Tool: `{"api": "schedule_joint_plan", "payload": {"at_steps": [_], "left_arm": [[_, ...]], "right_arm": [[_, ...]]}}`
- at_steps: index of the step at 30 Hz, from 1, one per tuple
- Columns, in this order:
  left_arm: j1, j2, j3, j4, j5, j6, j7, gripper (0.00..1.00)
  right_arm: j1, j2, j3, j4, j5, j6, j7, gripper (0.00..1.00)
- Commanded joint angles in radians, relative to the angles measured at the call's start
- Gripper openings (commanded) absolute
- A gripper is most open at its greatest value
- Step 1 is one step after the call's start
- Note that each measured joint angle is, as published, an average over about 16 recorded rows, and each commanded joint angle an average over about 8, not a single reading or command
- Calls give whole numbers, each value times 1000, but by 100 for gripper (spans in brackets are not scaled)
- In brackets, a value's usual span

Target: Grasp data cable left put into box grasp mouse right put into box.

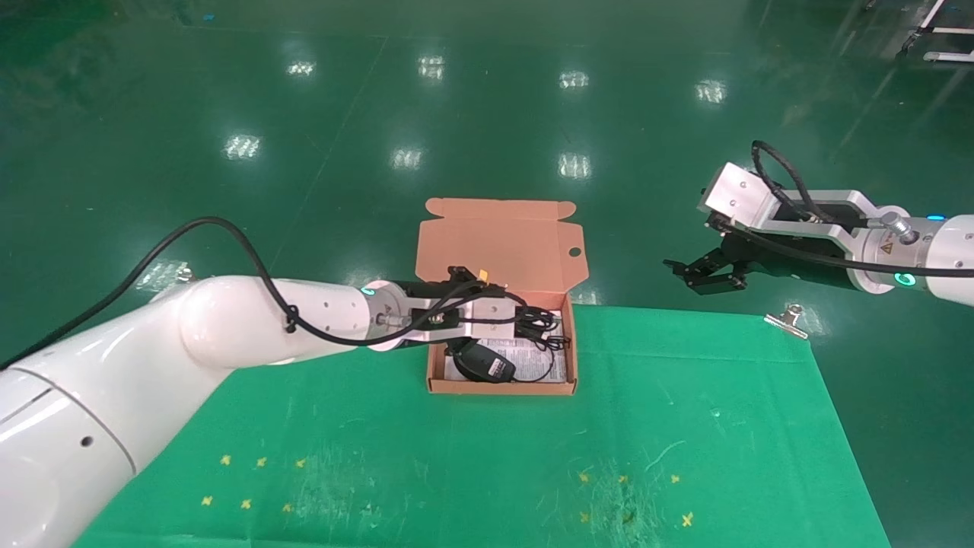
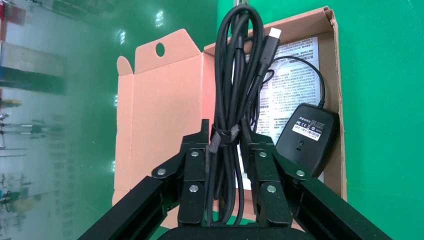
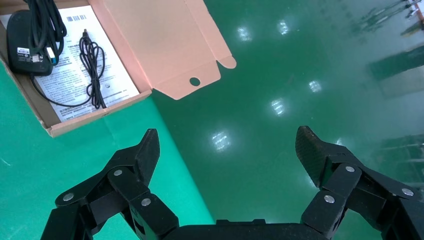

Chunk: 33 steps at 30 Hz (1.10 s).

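Observation:
The salmon-orange box [image 1: 500, 388] stands open at the far edge of the green cloth, lid [image 1: 498, 243] raised. The black mouse [image 1: 483, 364] lies upside down inside it on the white printed sheet, with its thin cord [image 3: 92, 65] coiled beside it. My left gripper [image 1: 523, 318] is over the box and shut on the data cable [image 2: 240, 75]. The bundle runs out past the fingers above the box floor, silver plug [image 2: 273, 34] at its end. My right gripper [image 1: 708, 275] is open and empty, right of the box over the floor.
A green cloth [image 1: 685, 426] covers the table, with small yellow cross marks near the front. A metal clip [image 1: 787, 320] holds its far right corner. Shiny green floor lies beyond the table edge.

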Motion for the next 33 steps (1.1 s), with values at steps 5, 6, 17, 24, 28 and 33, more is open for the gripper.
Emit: {"api": "schedule_joint_plan", "payload": {"at_steps": [5, 6, 17, 24, 28, 33], "left_arm": [[1, -4, -6, -5, 8, 2, -2, 100], [1, -7, -6, -9, 8, 2, -2, 100], [-98, -39, -18, -24, 44, -86, -27, 100], [-131, -49, -51, -18, 34, -131, -52, 100], [-99, -89, -100, -53, -18, -78, -71, 100], [-40, -154, -174, -113, -101, 17, -98, 100]], "right_arm": [[1, -3, 1, -7, 3, 1, -4, 100], [1, -3, 1, -8, 3, 1, -4, 100], [41, -6, 20, 13, -16, 52, -34, 100], [47, -2, 31, 23, -16, 29, -53, 100], [16, 10, 59, 40, 35, -12, -56, 100], [-37, 29, 104, 68, 121, -76, -58, 100]]}}
